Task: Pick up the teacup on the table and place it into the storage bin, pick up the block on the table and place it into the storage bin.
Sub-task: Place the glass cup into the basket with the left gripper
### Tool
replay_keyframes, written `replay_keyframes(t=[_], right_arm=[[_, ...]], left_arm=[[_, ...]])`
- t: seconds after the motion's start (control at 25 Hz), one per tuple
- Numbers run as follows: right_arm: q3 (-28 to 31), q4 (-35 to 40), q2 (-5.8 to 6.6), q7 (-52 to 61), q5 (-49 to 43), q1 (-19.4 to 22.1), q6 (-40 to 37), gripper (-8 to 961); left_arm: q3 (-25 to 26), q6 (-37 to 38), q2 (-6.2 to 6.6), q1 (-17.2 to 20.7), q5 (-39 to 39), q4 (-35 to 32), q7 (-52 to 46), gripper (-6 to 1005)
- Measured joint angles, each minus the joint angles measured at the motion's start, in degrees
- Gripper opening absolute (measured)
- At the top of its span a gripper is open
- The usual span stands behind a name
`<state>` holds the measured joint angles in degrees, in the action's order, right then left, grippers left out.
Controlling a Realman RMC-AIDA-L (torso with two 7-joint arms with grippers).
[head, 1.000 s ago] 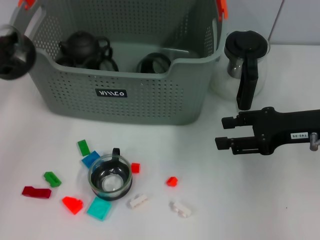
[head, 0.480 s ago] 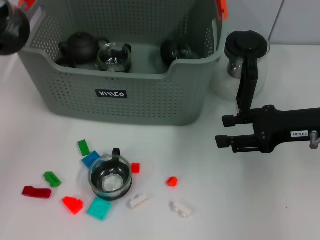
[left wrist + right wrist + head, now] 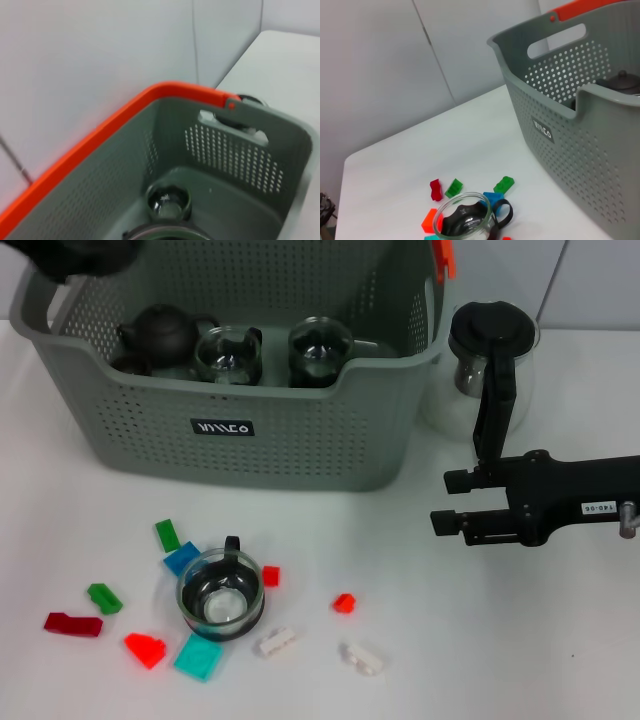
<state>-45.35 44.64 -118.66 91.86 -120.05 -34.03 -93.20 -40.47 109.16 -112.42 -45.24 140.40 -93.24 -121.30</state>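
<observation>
Overhead, the left gripper [image 3: 75,252] was cut off above the storage bin's [image 3: 250,430] far left corner, its fingers impossible to judge. The right gripper [image 3: 452,503] hovered spread near the table's [image 3: 500,640] right edge. One teacup [image 3: 221,594] sat among blocks [image 3: 200,657] near the front edge.

right hand [image 3: 437,503] hovers open; left arm [image 3: 75,255] raised high.

A glass teacup with black handle [image 3: 221,595] is sitting among scattered small plastic blocks [image 3: 146,648] in front of the large grey perforated storage bin [image 3: 300,435]; a glass pitcher with black handle [image 3: 490,370] is standing just right of it.
</observation>
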Motion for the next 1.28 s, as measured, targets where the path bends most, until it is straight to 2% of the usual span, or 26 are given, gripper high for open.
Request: replay_keyframes(t=[0.16,0.32,0.56,0.72,0.84,1.0,1.28], right_arm=[[0.01,0.06,0.01,-0.01,-0.01,0.01,-0.03,701],[0.00,0.11,0.00,-0.13,-0.01,0.02,-0.02,701],[0.00,0.01,0.00,-0.31,-0.01,0.07,0.12,700],[0.00,0.00,0.00,-0.37,0.00,0.19,0.20,700],[0.00,0.00,0.00,-0.37,-0.01,0.27,0.23,699],[0.00,0.00,0.00,-0.38,-0.02,0.29,0.23,699],[0.00,0.00,0.00,-0.46,-0.06,0.19,0.29,701]], left_arm=[[-6.68,-7.37,-1.88,-0.33,0.35,2.68,-0.18,46],[-12.90,-17.28,-3.45,-2.69,2.00,10.79,-0.57,47],[-14.98,-33.29,-6.83,-6.78,6.22,26.33,-0.69,49],[-15.53,-44.31,-8.12,-8.94,8.76,36.32,-1.89,50],[-15.90,-48.51,-8.20,-10.22,9.50,42.28,-2.37,51],[-15.81,-51.83,-7.36,-11.80,9.89,49.50,-2.70,52],[-15.38,-54.00,-6.98,-12.09,10.21,51.64,-5.44,54]])
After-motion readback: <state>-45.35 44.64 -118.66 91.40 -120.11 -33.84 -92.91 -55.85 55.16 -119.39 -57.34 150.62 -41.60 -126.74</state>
